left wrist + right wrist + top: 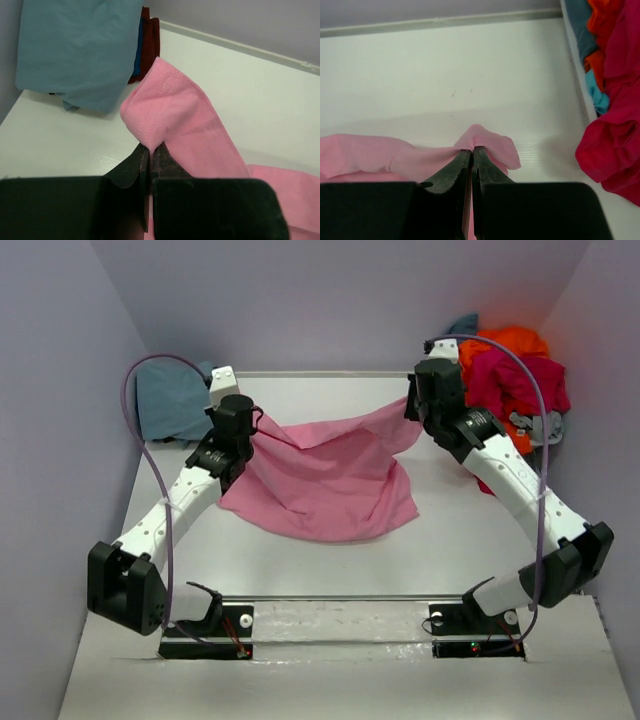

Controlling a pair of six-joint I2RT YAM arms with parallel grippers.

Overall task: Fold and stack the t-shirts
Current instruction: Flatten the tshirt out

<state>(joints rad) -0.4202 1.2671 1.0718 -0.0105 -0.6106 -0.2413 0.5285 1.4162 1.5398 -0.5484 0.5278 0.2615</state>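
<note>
- The white table fills the middle of the top view, with pale walls around it.
- The pink t-shirt lies at the centre of the frame. Its upper edge is lifted at two corners and sags between them in a shallow dip, while the lower part rests crumpled on the table.
- A heap of t-shirts sits in the upper right of the top view at the table's edge. Orange is at the top, crimson-magenta is below it, and a bit of grey shows at the bottom (a sliver of teal peeks out behind).
- The teal-blue t-shirt lies in the upper left of the frame, well apart from the heap. The left wrist view shows darker red cloth under its edge.
- The left gripper is clenched on a stitched hem corner of the pink t-shirt, which stands up in a fold just above the fingertips, left of centre in the top view.
- The right gripper is pinched tight on the opposite corner, a small puff of pink cloth bulging past its tips, with the heap close on the right of that wrist view.
</note>
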